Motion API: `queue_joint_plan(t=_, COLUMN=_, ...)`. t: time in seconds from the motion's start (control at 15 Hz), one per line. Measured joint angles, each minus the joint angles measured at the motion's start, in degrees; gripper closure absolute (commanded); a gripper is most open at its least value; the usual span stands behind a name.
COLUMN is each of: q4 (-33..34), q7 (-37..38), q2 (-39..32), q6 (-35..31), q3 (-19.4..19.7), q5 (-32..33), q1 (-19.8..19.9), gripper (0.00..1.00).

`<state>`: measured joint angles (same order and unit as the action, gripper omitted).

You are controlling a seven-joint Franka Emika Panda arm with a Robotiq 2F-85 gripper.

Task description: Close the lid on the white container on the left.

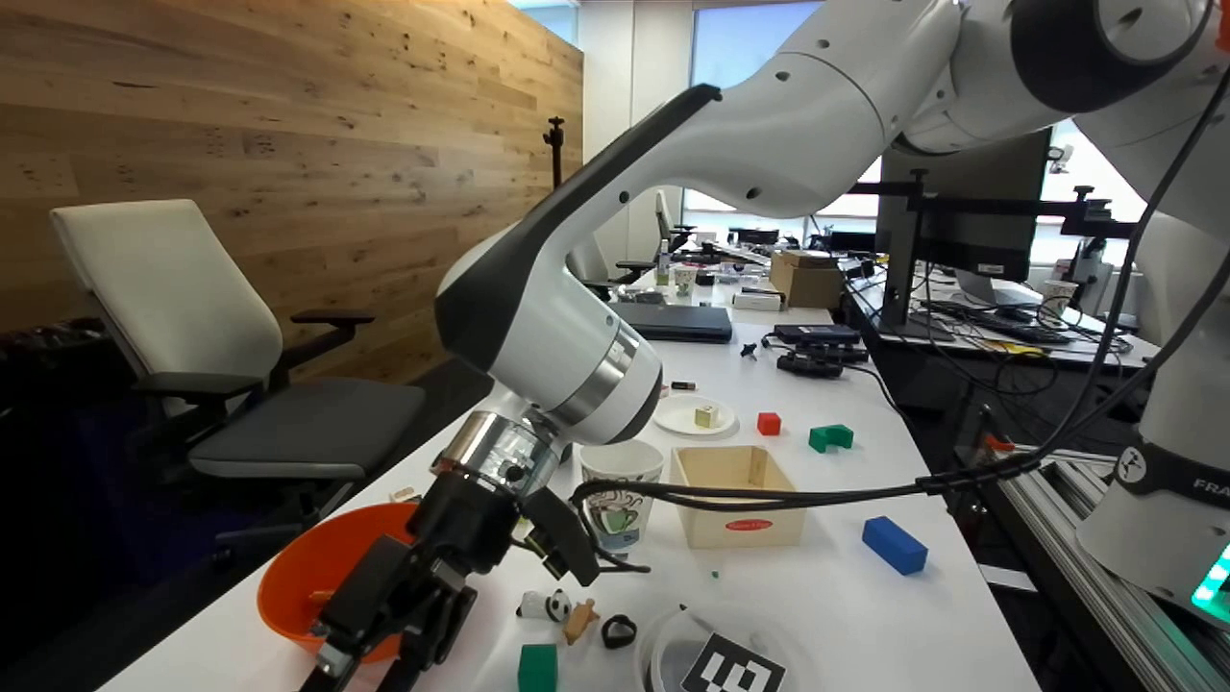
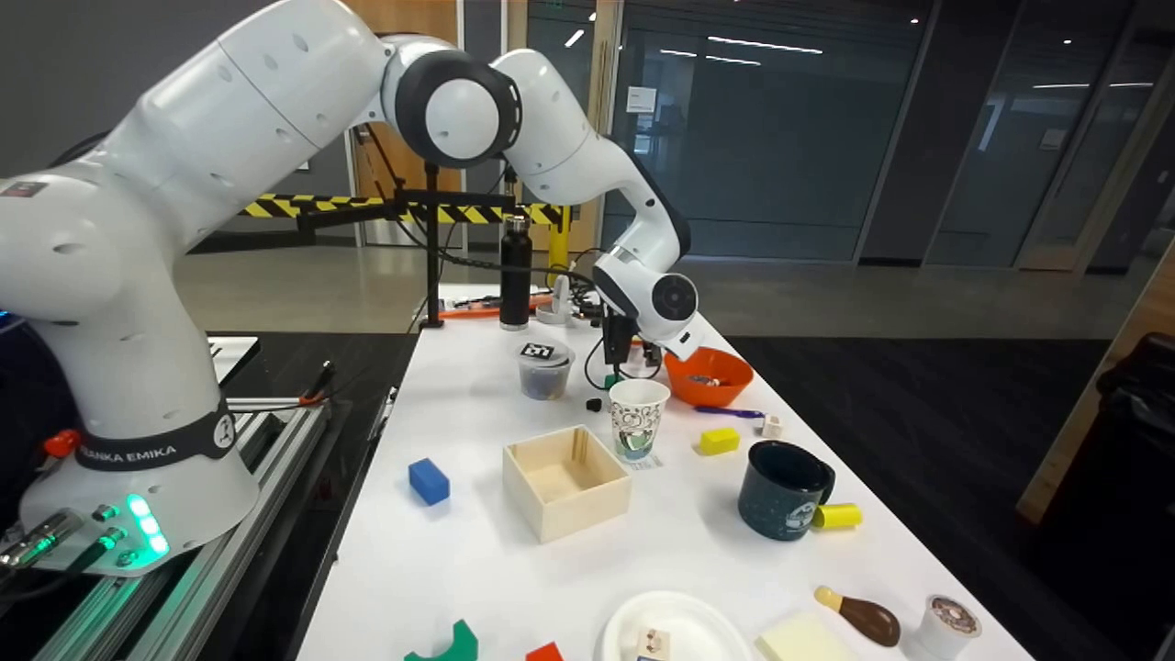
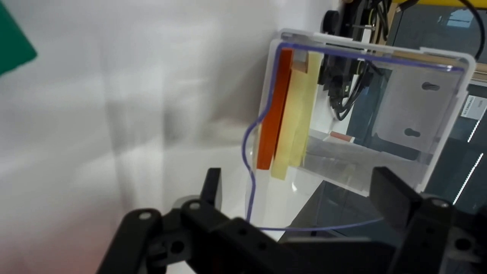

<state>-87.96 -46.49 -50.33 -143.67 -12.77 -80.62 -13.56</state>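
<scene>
Wrist view is where the action is. The gripper (image 3: pixel 298 184) has its fingers spread wide apart, gripping nothing, and the container (image 3: pixel 449 56) is just past the tips, up against the white tabletop (image 3: pixel 95 114). It reads as open to me, so I'd call this the lining-up step, lid not closed yet. Next move: get the fingers onto the outer side of the lid and push it over till it meets the rim, no need to grab. Watch the blue seal (image 3: pixel 342 52), it bows out at the left of the frame and could get pinched.

The rim's upper edge runs left to right, dipping a bit, then turns down; I'd guess the open face looks at the camera. The orange block (image 3: pixel 274 114) and yellow blocks (image 3: pixel 293 121) inside lie lengthwise top to bottom. It's clear plastic over clear plastic with the gripper covering the lower end, so I can't swear which panel is the lid or which way the long axis runs.

In an exterior view the gripper passes in front of the orange bowl (image 1: pixel 288 577) and runs off the bottom edge, container out of frame.

In an exterior view its end drops behind the paper cup (image 2: pixel 636 418). The round tub (image 2: pixel 543 381) has its top on, so I doubt that's the target.
</scene>
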Motion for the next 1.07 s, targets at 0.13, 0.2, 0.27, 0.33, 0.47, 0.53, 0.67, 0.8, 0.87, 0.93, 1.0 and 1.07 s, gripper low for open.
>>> queue_joint_plan(t=0.13, q4=0.01, q7=0.28, q2=-0.14, q6=0.00, q3=0.00, q5=0.09, q1=-0.19, gripper=0.23)
queue_joint_plan(t=0.2, q4=0.02, q7=0.36, q2=-0.19, q6=0.00, q3=0.00, q5=0.12, q1=-0.20, gripper=0.26)
queue_joint_plan(t=0.27, q4=0.03, q7=0.41, q2=-0.23, q6=0.00, q3=0.04, q5=0.13, q1=-0.20, gripper=0.27)
queue_joint_plan(t=0.33, q4=0.03, q7=0.45, q2=-0.26, q6=0.00, q3=0.08, q5=0.14, q1=-0.20, gripper=0.35)
queue_joint_plan(t=0.47, q4=0.03, q7=0.64, q2=-0.28, q6=0.00, q3=0.16, q5=0.16, q1=-0.20, gripper=0.50)
queue_joint_plan(t=0.53, q4=0.03, q7=0.78, q2=-0.28, q6=0.00, q3=0.20, q5=0.18, q1=-0.20, gripper=0.57)
queue_joint_plan(t=0.67, q4=0.03, q7=1.01, q2=-0.28, q6=0.00, q3=0.27, q5=0.24, q1=-0.20, gripper=0.68)
queue_joint_plan(t=0.8, q4=0.03, q7=1.15, q2=-0.29, q6=-0.03, q3=0.40, q5=0.32, q1=-0.20, gripper=0.83)
queue_joint_plan(t=0.87, q4=0.03, q7=1.18, q2=-0.30, q6=-0.03, q3=0.51, q5=0.35, q1=-0.20, gripper=0.89)
queue_joint_plan(t=0.93, q4=0.03, q7=1.22, q2=-0.31, q6=-0.03, q3=0.61, q5=0.38, q1=-0.19, gripper=0.98)
queue_joint_plan(t=1.0, q4=0.03, q7=1.27, q2=-0.33, q6=-0.03, q3=0.70, q5=0.41, q1=-0.19, gripper=1.00)
queue_joint_plan(t=1.07, q4=0.02, q7=1.33, q2=-0.36, q6=-0.03, q3=0.77, q5=0.43, q1=-0.19, gripper=1.00)
